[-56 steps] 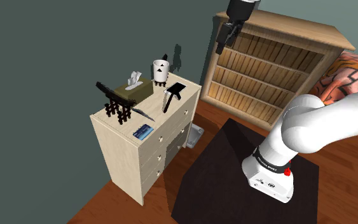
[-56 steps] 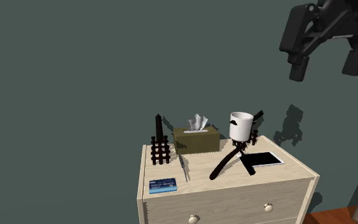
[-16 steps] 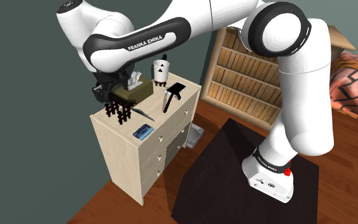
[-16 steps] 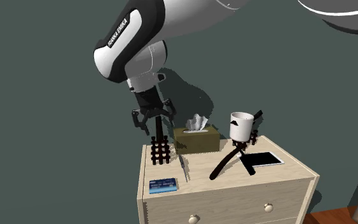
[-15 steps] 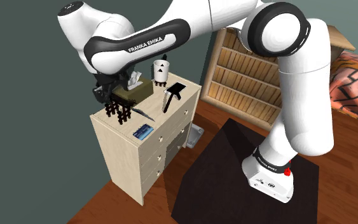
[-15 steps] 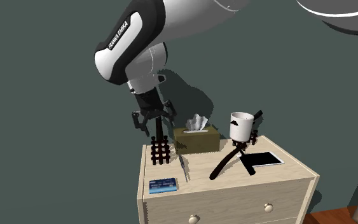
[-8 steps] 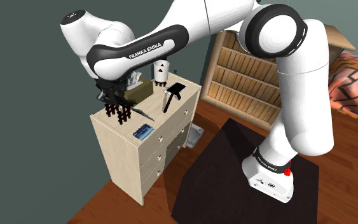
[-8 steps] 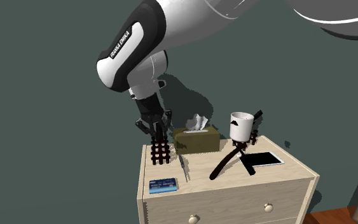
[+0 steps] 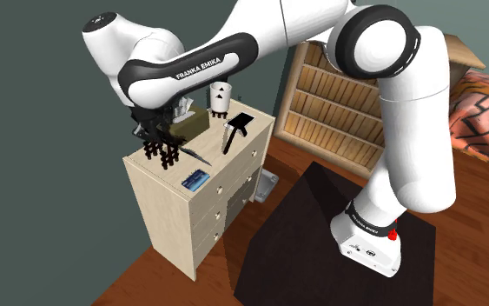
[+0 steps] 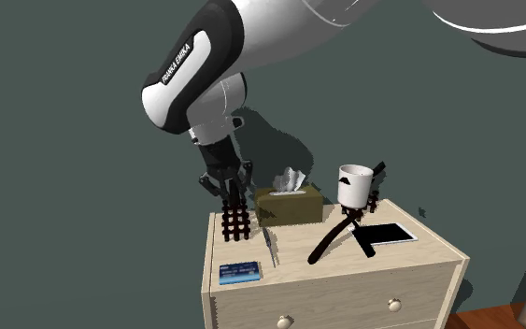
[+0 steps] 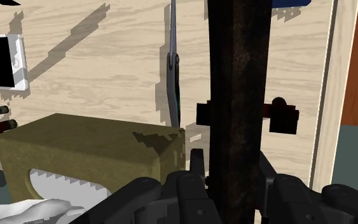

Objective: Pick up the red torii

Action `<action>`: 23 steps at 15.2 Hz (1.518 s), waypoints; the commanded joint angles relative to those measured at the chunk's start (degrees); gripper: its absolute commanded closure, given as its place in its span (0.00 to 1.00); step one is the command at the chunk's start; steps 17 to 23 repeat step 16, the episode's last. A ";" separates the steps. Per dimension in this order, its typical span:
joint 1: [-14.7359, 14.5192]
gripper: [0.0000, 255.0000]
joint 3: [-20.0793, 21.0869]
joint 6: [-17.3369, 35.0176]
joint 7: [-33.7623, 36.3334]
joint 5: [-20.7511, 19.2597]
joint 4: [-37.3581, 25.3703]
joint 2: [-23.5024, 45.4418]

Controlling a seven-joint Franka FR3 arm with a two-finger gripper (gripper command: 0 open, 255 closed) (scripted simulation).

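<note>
— A grey-green wall behind, and a pale wooden chest of drawers (image 9: 219, 149) whose top serves as the surface. Where is the torii?

— The torii (image 10: 236, 224) stands upright on its legs near the surface's corner at the second exterior view's left, just beside an olive tissue box (image 10: 289, 204). It looks nearly black, with red only on the stubs of its cross-piece in the wrist view.

— Which way does it run?

— Its top beam lies level, and its long axis goes from the front of the chest to the back. The second exterior view therefore sees it end-on, narrow and tall. In the wrist view the beam stretches straight away from the hand.

— And the gripper?

— The gripper (image 10: 231, 198) sits right over the beam. Its fingers (image 11: 196, 167) are drawn in against the two sides, pinching it as far as I can judge, since the beam covers the contact.

— What is hidden?

— In the shoulder view the hand covers the torii's upper part, so just the legs show. In the wrist view the beam's far end is cut off. A knife (image 11: 173, 70) lies beside it.
</note>
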State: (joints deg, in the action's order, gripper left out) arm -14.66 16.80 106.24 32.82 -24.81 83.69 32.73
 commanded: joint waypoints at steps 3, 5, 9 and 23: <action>-0.05 1.00 0.19 -2.13 -0.69 0.43 -1.36 -0.87; -0.09 1.00 0.29 -3.35 -1.09 0.65 -2.22 -1.31; -0.22 1.00 0.45 -5.86 -1.88 1.04 -4.15 -2.03; -0.48 1.00 0.60 -9.26 -2.90 1.43 -7.09 -2.68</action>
